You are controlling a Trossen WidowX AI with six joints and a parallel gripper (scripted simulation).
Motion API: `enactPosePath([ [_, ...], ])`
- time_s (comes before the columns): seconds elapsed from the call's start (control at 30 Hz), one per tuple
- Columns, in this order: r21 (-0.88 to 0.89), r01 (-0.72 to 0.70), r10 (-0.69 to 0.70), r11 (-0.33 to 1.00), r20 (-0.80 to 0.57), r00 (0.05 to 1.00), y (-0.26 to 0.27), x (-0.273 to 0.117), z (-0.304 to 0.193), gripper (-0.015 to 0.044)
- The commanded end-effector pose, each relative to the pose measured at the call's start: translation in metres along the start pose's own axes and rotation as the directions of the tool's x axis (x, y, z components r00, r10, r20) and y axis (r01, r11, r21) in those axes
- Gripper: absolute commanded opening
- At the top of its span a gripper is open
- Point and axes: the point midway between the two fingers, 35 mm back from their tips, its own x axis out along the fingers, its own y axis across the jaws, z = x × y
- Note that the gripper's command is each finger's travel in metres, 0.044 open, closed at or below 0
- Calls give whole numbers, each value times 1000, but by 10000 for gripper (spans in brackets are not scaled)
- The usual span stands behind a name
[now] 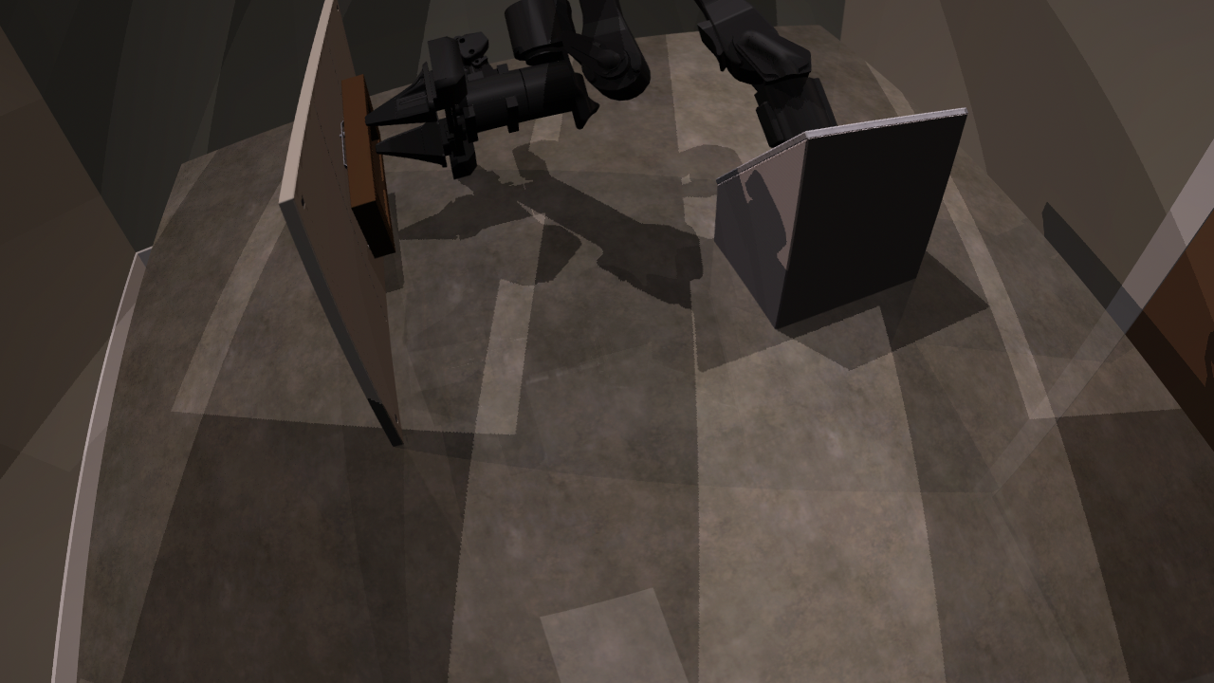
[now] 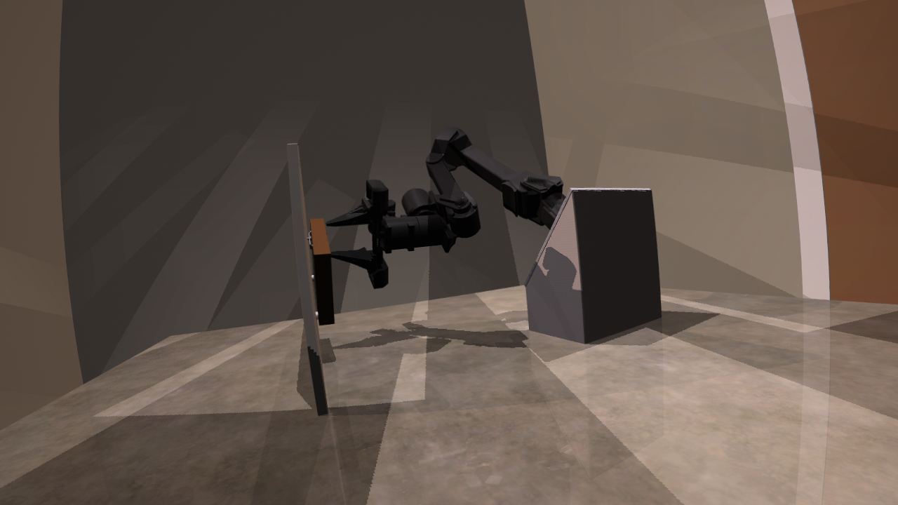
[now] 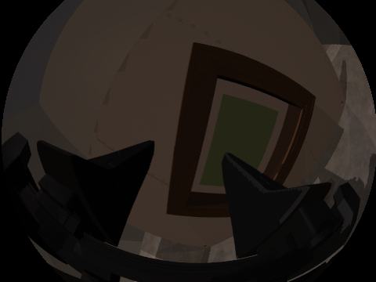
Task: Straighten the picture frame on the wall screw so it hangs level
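The brown wooden picture frame (image 1: 359,170) (image 2: 323,288) (image 3: 188,113), with a green picture, hangs on the upright panel (image 1: 322,194) (image 2: 295,200) (image 3: 133,102). In the wrist view it sits turned against the panel's edges. A small metal part (image 1: 344,144) (image 2: 310,238) shows behind its upper part; the notched strip is hidden. My gripper (image 1: 373,136) (image 2: 330,239) (image 3: 189,153) is open, its tips close in front of the frame's upper part. In the wrist view one finger lies outside the frame's rim and the other over the picture. Whether either tip touches is unclear.
A dark block with a sloped face (image 1: 873,220) (image 2: 618,264) stands on the floor (image 1: 594,509) (image 2: 477,426) to the right, by the arm's base. The panel stands at the left. Shadows of the arm fall between them.
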Motion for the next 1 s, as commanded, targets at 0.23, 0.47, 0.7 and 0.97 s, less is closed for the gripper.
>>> enactPosePath([
  [0.23,7,1,-1,1000,5,1000,1,18,1,260],
  [0.47,7,1,-1,1000,5,1000,1,20,1,260],
  [0.7,7,1,-1,1000,5,1000,1,20,1,260],
  [0.97,7,1,-1,1000,5,1000,1,20,1,260],
])
